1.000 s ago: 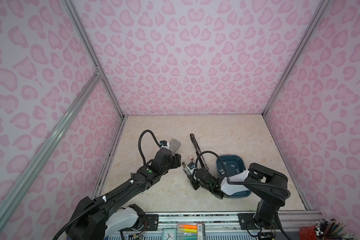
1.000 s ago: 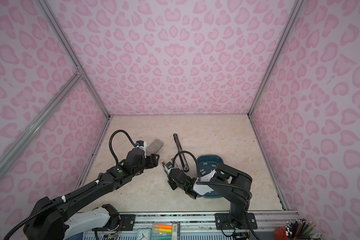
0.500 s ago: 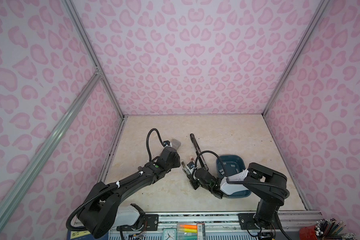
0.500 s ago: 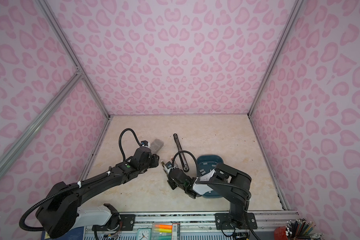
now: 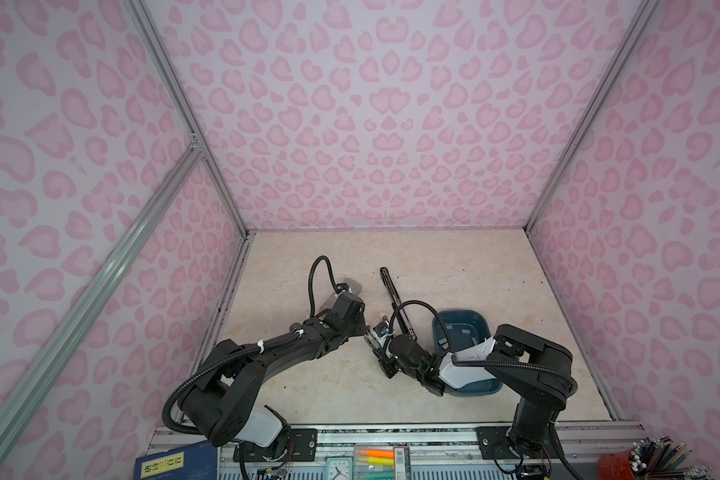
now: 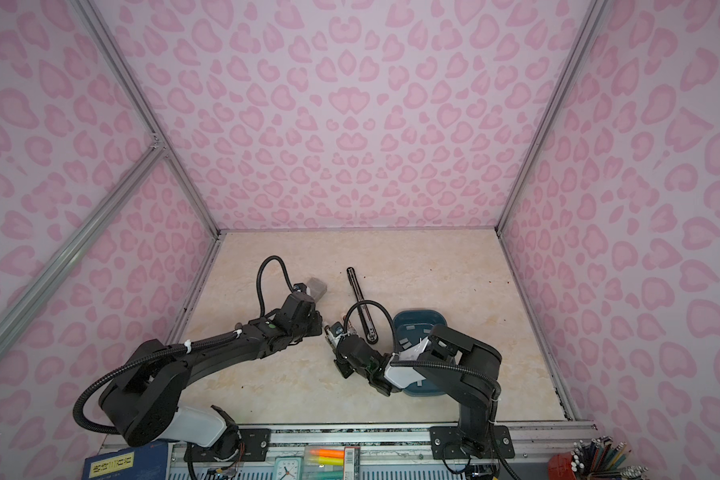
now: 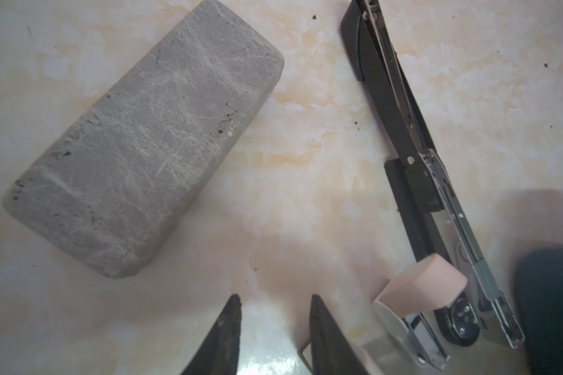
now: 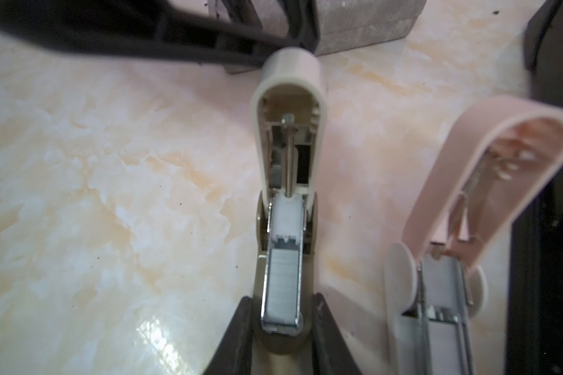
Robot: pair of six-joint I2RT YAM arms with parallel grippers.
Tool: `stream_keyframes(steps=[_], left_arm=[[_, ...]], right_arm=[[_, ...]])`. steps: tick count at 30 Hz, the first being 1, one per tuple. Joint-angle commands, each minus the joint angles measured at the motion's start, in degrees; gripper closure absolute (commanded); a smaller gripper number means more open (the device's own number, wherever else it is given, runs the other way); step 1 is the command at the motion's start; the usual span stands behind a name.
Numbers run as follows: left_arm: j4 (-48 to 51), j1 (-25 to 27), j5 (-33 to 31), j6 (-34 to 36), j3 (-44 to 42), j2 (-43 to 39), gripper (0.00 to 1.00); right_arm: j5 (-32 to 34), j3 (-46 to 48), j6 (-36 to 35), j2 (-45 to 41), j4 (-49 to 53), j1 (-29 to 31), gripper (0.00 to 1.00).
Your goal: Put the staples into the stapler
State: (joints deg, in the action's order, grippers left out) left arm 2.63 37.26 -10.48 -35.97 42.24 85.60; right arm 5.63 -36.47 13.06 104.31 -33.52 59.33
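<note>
Along the bottom edge of the left wrist view, the two fingers (image 7: 229, 328) of the left end effector (image 7: 275, 297) stand a little apart with bare surface (image 7: 306, 194) between their tips; whether they pinch anything cannot be told. A grey block (image 7: 143, 139) fills the upper left, a black stapler (image 7: 397, 130) lies opened flat down the right side, and a pink stapler (image 7: 426, 281) shows at the lower right.

Low in the middle of the right wrist view, the right end effector (image 8: 282, 298) is clamped on the base of the cream stapler (image 8: 288, 107), whose lid stands raised. A strip of staples (image 8: 281, 285) lies in its metal channel. A finger of the left end effector ends right beside the lid's tip at the top of the frame.

In both top views the two end effectors meet near the middle of the surface, and loose staples (image 5: 464, 331) lie in a blue tray (image 5: 458, 322) at the lower right.
</note>
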Motion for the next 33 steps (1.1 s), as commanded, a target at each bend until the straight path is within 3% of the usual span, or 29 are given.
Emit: stream_keyframes(steps=[1, 16, 22, 33], left_arm=[[-1.9, 0.7, 1.0, 0.9, 0.9, 0.8, 0.68], [-5.7, 4.8, 2.8, 2.4, -2.7, -1.2, 0.72], [-6.8, 5.7, 2.8, 2.3, -4.7, -4.2, 0.70], [-7.4, 7.4, 2.0, 2.6, -4.2, -2.7, 0.68]], right_arm=[[-1.2, 0.3, 0.5, 1.1, 5.1, -0.1, 0.86], [-2.5, 1.2, 1.9, 0.7, 4.0, -2.3, 0.85], [-4.2, 3.6, 2.1, -1.0, 1.0, -2.6, 0.72], [-3.9, 6.5, 1.4, -3.8, -1.5, -2.8, 0.54]])
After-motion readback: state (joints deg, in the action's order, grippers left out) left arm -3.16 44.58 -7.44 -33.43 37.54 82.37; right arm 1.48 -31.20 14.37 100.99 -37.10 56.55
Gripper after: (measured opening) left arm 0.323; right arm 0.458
